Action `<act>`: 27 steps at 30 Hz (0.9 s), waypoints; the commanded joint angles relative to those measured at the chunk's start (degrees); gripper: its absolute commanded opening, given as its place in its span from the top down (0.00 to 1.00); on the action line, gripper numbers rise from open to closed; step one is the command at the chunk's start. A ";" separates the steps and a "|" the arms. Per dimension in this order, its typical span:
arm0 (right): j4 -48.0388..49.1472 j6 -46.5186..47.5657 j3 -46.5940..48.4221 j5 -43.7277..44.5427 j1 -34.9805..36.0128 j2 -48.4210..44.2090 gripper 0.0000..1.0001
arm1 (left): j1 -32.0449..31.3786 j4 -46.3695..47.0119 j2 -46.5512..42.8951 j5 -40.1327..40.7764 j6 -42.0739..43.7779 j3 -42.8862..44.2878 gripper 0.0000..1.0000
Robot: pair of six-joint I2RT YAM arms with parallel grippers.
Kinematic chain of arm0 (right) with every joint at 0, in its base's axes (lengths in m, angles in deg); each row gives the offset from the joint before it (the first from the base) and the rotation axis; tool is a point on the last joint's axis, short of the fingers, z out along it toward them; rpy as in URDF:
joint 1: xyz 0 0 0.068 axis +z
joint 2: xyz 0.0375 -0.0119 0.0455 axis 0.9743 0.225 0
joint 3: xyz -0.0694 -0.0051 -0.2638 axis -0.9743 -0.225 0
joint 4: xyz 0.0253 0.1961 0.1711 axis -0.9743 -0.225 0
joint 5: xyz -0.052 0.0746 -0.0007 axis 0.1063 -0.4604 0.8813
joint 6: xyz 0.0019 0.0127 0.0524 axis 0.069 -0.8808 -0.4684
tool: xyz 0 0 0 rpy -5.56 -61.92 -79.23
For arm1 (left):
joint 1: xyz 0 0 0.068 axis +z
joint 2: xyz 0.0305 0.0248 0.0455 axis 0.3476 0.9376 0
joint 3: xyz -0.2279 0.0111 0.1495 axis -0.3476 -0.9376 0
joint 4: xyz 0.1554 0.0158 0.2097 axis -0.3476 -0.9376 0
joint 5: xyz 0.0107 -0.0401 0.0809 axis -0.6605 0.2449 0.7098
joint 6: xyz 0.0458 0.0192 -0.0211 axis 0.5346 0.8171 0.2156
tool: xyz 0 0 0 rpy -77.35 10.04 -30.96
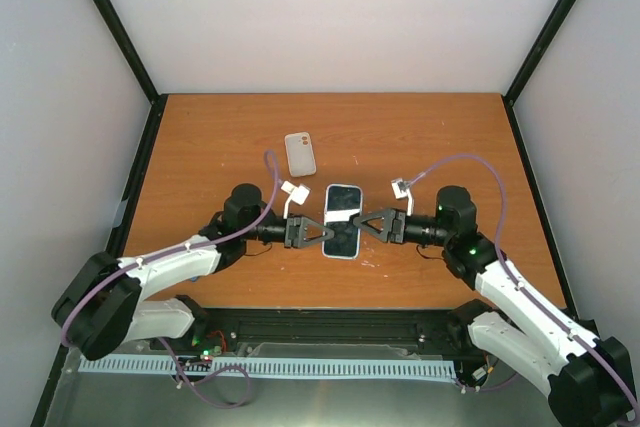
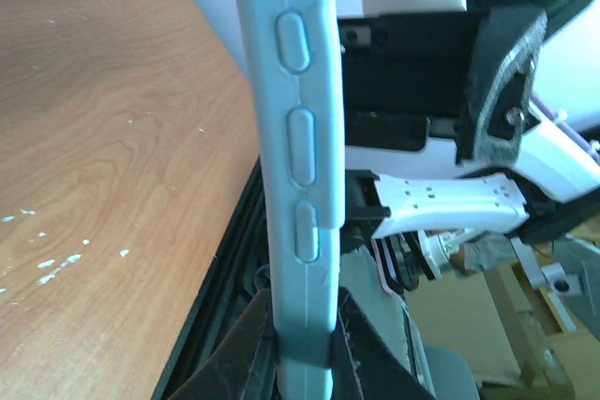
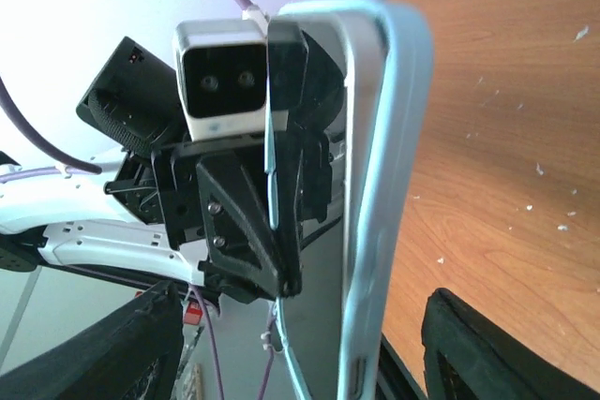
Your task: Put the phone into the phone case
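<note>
Your left gripper (image 1: 325,233) is clamped on the pale blue case (image 2: 295,138) at its left edge. The phone (image 1: 343,219) sits inside it, over mid-table (image 1: 200,147). Your right gripper (image 1: 361,224) stands wide, a finger on either side of the case's right edge, not pinching.

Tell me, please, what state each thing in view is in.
left gripper: shut on the side edge of the phone case.
right gripper: open, fingers either side of the case, not touching.
phone case: held by the left gripper, phone inside.
phone: screen up in the case; whether it is fully seated cannot be told.
white case: flat on the table, apart, untouched.
</note>
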 commanded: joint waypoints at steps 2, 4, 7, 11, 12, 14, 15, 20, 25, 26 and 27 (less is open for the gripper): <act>-6.09 6.45 5.25 1.46 0.05 1.44 0.31 | 0.25 -0.35 -3.45 -7.43 5.87 0.69 1.00; -7.12 7.50 6.81 1.64 0.08 2.04 0.30 | 0.21 -0.55 -4.28 -8.82 6.34 0.36 1.00; -7.30 7.88 8.46 1.35 0.08 2.92 0.33 | 0.19 -1.92 -5.40 -9.51 7.53 0.35 1.00; -6.97 7.67 9.64 1.05 0.04 3.80 0.41 | 0.22 -3.99 -5.45 -10.83 8.80 0.86 1.00; -6.77 7.47 9.88 0.99 0.08 4.04 0.44 | 0.20 -4.32 -5.33 -11.07 8.96 0.93 1.00; -6.27 7.17 10.20 0.73 0.07 4.46 0.49 | 0.19 -5.37 -5.23 -11.08 9.54 1.06 1.00; -6.07 7.11 10.29 0.70 0.08 4.57 0.52 | 0.22 -5.95 -5.16 -10.97 9.85 1.20 1.00; -6.28 7.22 10.39 1.85 0.08 4.40 0.78 | 0.19 -14.21 -4.51 -6.04 12.89 3.41 1.00; -8.60 8.46 10.36 5.85 0.06 2.81 0.97 | 0.27 -20.14 -2.72 -1.74 14.41 4.99 1.00; -8.50 8.60 10.24 5.68 0.08 2.68 0.97 | 0.25 -20.15 -2.44 -1.79 14.00 5.05 1.00; -8.56 8.73 10.17 5.57 0.03 2.58 0.97 | 0.25 -20.34 -2.22 -1.65 13.72 5.20 1.00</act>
